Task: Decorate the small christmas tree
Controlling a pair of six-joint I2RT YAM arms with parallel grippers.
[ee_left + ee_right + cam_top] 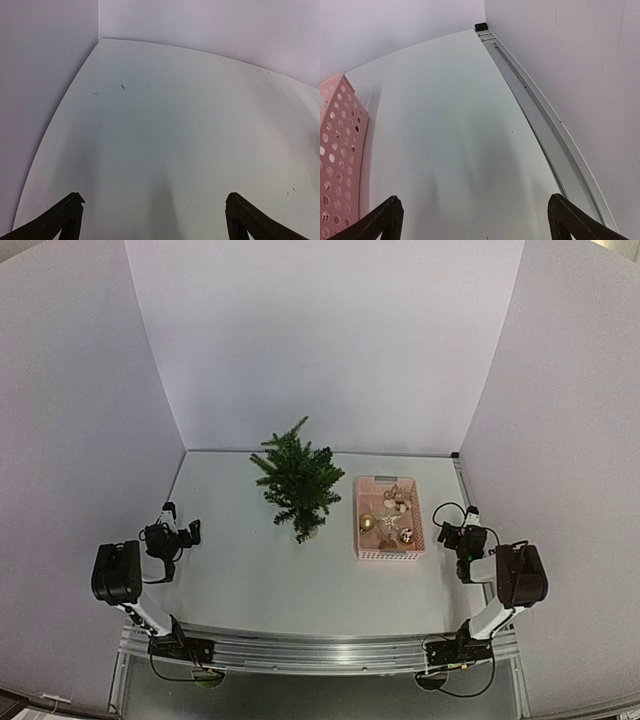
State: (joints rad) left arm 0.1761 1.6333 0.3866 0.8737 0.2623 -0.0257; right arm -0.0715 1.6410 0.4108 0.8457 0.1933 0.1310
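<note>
Bases of both arms sit at the near edge of the bench (250,580), one at each corner. Each arm folds up to a dark elbow block and then reaches forward and slightly inward over the bench.

The left hand (180,521) hangs over the left side of the bench. In the left wrist view, the left hand (155,198) is spread wide with nothing between its dark fingertips (70,207), only bare white surface with a few small marks.

The right hand (455,523) hangs over the right side, just beside the pink basket (390,555). In the right wrist view, this hand (475,199) is also released and holds nothing. The perforated wall of the basket (340,140) is at the left of it, and a metal rail (545,125) runs along the right edge of the bench to a small black block (480,26) in the far corner.

The basket lies right of the centre with its long side pointing away from the arms. Inside are several ornaments: a gold ball (367,523), a pale star-like piece (390,522), another shiny ball (406,536) and some pale pieces (397,498) at the far end, too small to name.

The small christmas tree (298,480) stands upright on the bench just left of the basket, apart from it, well away from both hands. Its branches carry no ornament that I can see.
</note>
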